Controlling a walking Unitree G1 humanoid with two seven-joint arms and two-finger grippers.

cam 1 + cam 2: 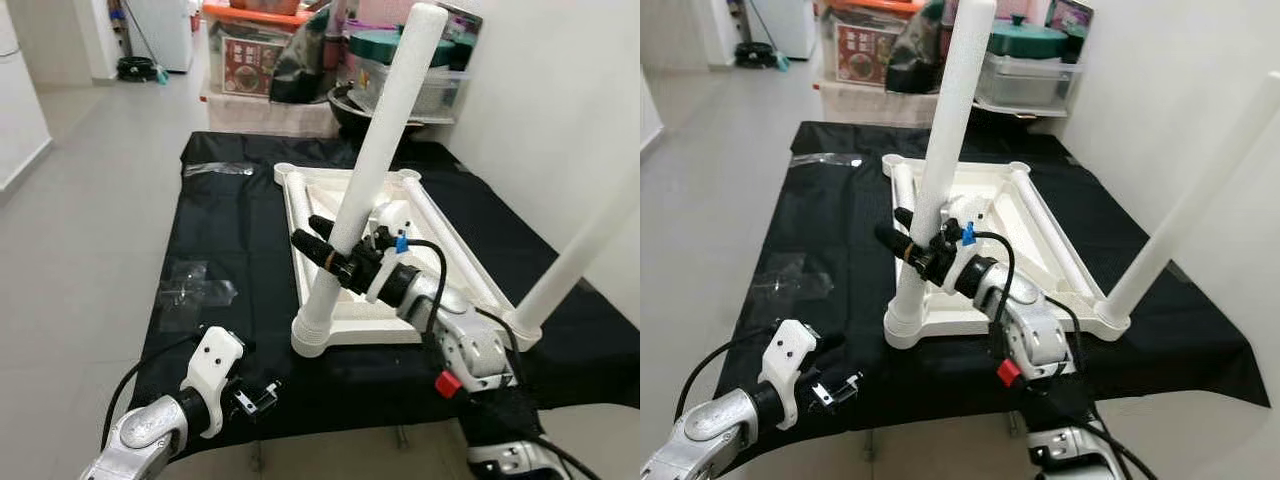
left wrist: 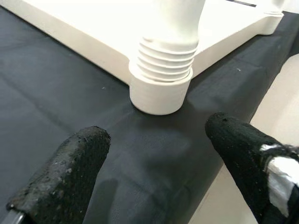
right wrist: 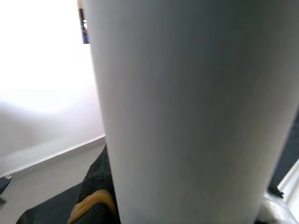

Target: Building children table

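Note:
The white table top (image 1: 330, 195) lies upside down on a black cloth (image 1: 240, 230). A long white leg (image 1: 385, 130) stands tilted in its near left corner socket (image 1: 318, 335). My right gripper (image 1: 320, 238) is shut on this leg a little above the socket, and the leg (image 3: 187, 112) is close in front of the right wrist camera. A second leg (image 1: 580, 250) stands in the near right corner. My left gripper (image 1: 262, 395) hovers low at the cloth's front edge, open. Its fingers (image 2: 70, 168) face the leg's threaded base (image 2: 161, 70) without touching it.
Two more white tubes (image 1: 445, 235) lie along the frame inside the table top. Clear strips of tape lie on the cloth's left side. Boxes and pots (image 1: 260, 55) are stacked behind it. A white wall (image 1: 560, 90) stands on the right, tiled floor (image 1: 80, 230) on the left.

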